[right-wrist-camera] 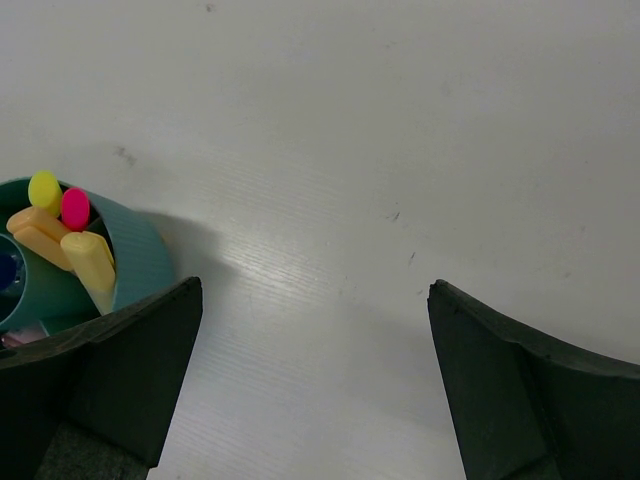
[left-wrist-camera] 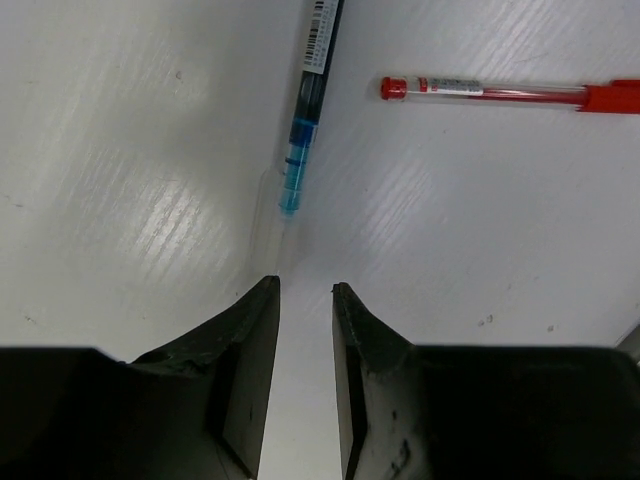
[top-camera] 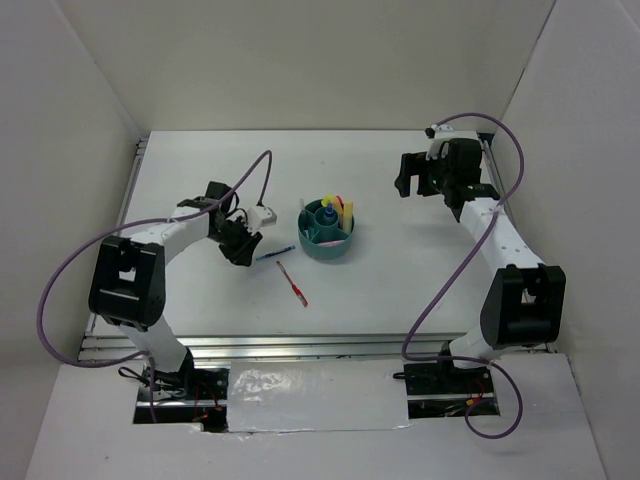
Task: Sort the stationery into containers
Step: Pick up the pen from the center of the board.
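Observation:
The teal organiser bowl (top-camera: 325, 240) stands mid-table and holds yellow, pink and orange markers (right-wrist-camera: 62, 225) and a blue-capped item in its central cup. Its wall (right-wrist-camera: 140, 262) shows at the left edge of the right wrist view. A blue pen (top-camera: 275, 254) and a red pen (top-camera: 293, 282) lie on the table left of and in front of the bowl. My left gripper (top-camera: 241, 250) sits low just left of the blue pen (left-wrist-camera: 303, 120), with the jaws a narrow gap apart and empty (left-wrist-camera: 305, 287). The red pen (left-wrist-camera: 500, 92) lies beyond it to the right. My right gripper (top-camera: 407, 182) is wide open and empty (right-wrist-camera: 315, 285), to the right of and behind the bowl.
White walls enclose the table at the left, back and right. A metal rail (top-camera: 300, 345) runs along the near edge. Cables loop over both arms.

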You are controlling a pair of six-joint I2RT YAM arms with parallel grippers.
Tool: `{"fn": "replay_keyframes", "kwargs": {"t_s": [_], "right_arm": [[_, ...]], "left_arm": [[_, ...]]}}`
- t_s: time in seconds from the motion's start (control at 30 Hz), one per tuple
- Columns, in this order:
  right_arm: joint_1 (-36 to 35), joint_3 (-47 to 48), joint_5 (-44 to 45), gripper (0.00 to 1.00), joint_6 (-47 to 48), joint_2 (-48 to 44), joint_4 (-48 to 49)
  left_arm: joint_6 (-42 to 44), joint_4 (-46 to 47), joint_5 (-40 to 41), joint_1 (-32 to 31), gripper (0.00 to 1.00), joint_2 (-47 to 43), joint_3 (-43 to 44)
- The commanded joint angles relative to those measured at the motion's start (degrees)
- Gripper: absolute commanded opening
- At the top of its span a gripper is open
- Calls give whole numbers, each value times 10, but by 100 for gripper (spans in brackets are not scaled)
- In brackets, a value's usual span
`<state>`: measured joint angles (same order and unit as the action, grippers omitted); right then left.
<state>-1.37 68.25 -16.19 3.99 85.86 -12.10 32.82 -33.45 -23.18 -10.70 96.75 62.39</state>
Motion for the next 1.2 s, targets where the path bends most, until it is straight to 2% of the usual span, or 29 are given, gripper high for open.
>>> {"fn": "replay_keyframes", "kwargs": {"t_s": [0.0,0.47,0.73,1.17], "right_arm": [[-2,5,-1,100,6,-11,16],[-3,7,0,100,8,-11,16],[3,-9,-2,100,5,-22,20],[7,-12,-9,100,6,-25,20]], "left_arm": [[4,-6,8,-3,40,23,21],[1,38,53,-39,37,74,31],[-21,81,71,-47,46,76,29],[9,95,57,-66,37,112,29]]}}
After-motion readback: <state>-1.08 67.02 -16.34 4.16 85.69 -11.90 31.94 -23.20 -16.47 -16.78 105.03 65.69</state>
